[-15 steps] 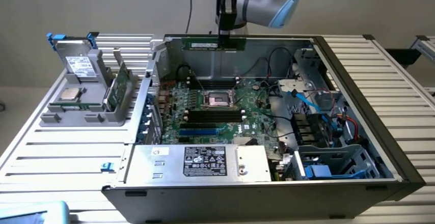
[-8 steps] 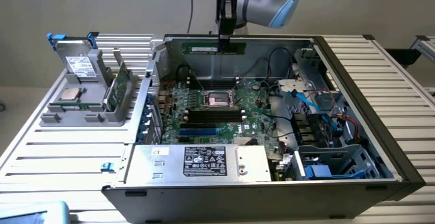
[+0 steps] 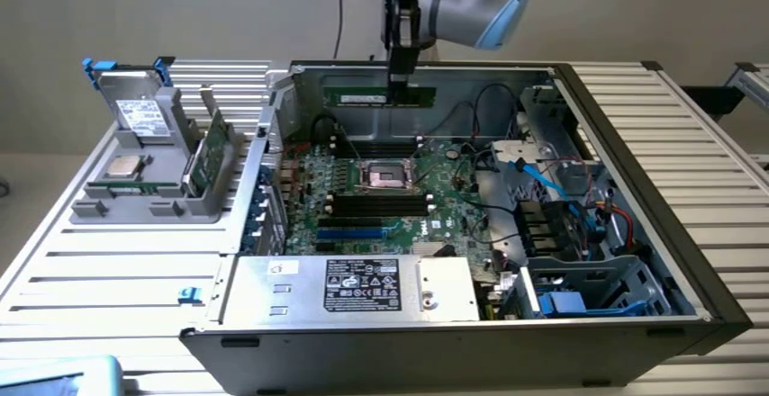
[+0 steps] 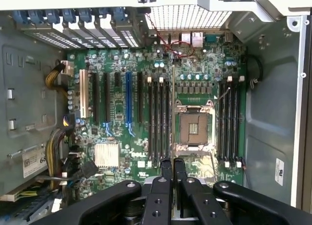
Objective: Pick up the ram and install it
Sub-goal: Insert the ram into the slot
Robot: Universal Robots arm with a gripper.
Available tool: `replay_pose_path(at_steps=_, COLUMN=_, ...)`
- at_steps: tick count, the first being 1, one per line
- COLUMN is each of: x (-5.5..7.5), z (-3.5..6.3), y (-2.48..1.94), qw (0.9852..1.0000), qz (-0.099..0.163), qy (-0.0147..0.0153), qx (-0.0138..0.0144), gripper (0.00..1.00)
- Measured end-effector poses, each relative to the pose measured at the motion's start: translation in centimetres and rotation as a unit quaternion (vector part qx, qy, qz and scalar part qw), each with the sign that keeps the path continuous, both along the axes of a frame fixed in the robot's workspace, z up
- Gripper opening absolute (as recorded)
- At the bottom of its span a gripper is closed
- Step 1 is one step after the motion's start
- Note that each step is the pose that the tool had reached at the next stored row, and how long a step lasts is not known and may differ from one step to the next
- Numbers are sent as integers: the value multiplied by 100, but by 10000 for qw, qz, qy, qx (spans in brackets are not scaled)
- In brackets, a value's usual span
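Item: ram, a thin green stick with a pale label, clamped by its upper edge in the pincer. Held level and high, well apart from the processor socket, out beyond it toward the rear wall of the open computer case. Pincer state: narrow, fingers drawn close on the stick, gripping near its middle. Black memory slots lying just beside the socket; in the wrist view seen as long banks on two opposite sides of it, all apparently unfilled. Long edge of the stick roughly parallel to those slots. Blue slots a little farther from the socket, not meant for this part. Motherboard flat in the case floor around the socket; power supply at the case's near end, well apart from the socket. Grey parts holder on the slatted table, outside the case and far from the socket on the exterior view's left, with another green board standing in it. Step in hand, as judged: pickup finished, stick carried over the case, installation not yet made. Requirement for seating, as judged: lower edge squared directly over one black slot beside the socket, notch matched to the slot's key, end latches open (not discernible here), then a straight, even press without tilt.
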State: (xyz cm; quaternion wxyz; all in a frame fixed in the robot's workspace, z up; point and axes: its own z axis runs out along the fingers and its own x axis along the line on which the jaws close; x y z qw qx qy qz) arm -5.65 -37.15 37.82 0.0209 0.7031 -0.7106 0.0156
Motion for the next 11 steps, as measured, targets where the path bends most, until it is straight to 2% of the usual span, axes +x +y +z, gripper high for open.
replay_pose_path(at_steps=4, x=7, z=-66, y=-59, qw=10000, qz=0, qy=0, qx=0, gripper=13)
replay_pose_path(at_steps=8, x=7, z=-136, y=-63, qw=10000, qz=-1, qy=0, qx=-1, gripper=13)
replay_pose_path(at_steps=11, x=8, z=-138, y=-64, qw=10000, qz=0, qy=1, qx=-3, gripper=13)
